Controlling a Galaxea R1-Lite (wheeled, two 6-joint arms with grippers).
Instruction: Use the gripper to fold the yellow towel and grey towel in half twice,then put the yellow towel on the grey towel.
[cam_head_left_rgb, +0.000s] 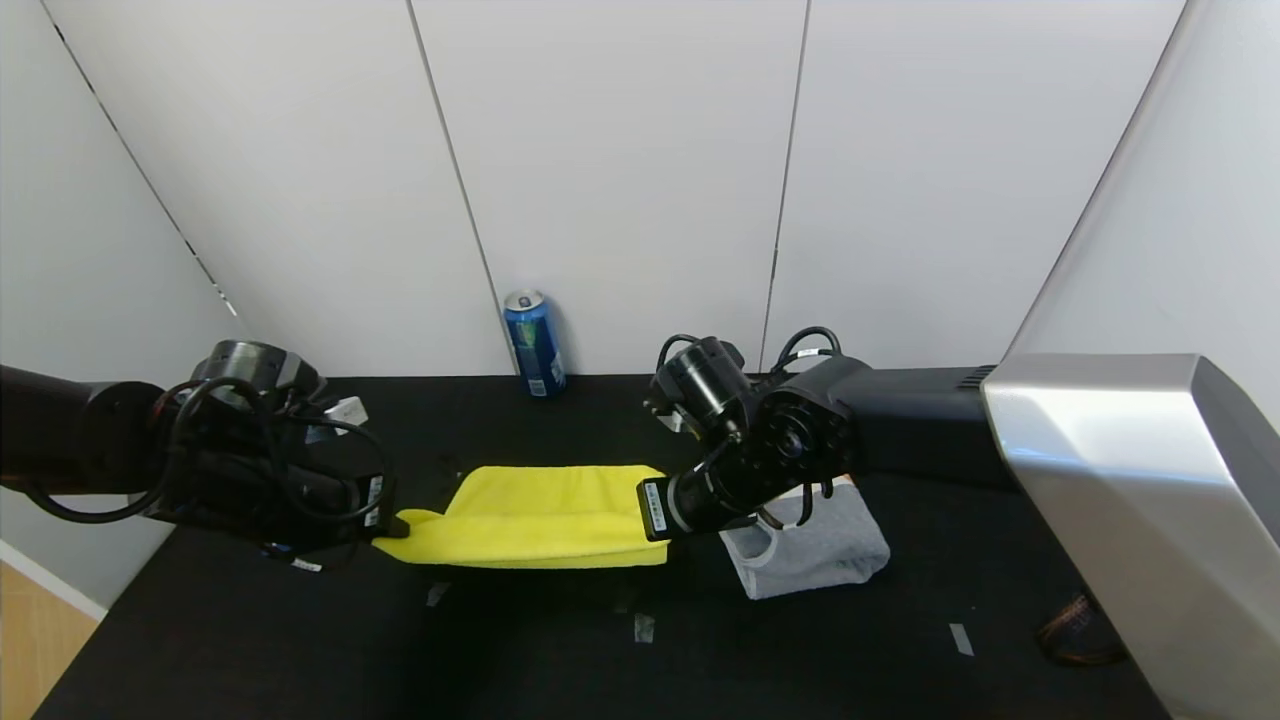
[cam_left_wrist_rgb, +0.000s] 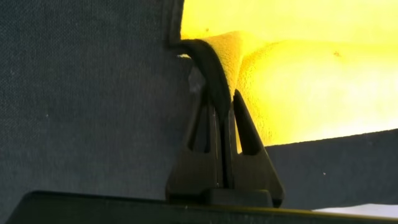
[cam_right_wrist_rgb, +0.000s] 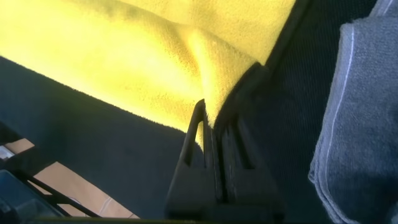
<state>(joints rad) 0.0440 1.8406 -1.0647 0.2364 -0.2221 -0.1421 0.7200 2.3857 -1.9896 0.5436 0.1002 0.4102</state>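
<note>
Left end effector (cam_left_wrist_rgb: 222, 109), right end effector (cam_right_wrist_rgb: 214, 121) clamped on yellow towel (cam_head_left_rgb: 540, 515) ends, 9 and 3 o'clock, stretching fold taut above bench (cam_head_left_rgb: 300, 640); grey towel (cam_head_left_rgb: 815, 555) bundled alongside.

We find no text we can read. The blue and green metal drink can (cam_head_left_rgb: 534, 343) by the wall carries print too small to make out, as do the white stickers (cam_head_left_rgb: 654, 506) on the arms.

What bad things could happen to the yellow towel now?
Each tool pinches only a thin bit of the yellow towel: the left tool its black-trimmed corner, the right tool its other end. Either corner might slip out. The grey towel lies close beside the right tool, so it could get dragged.
</note>
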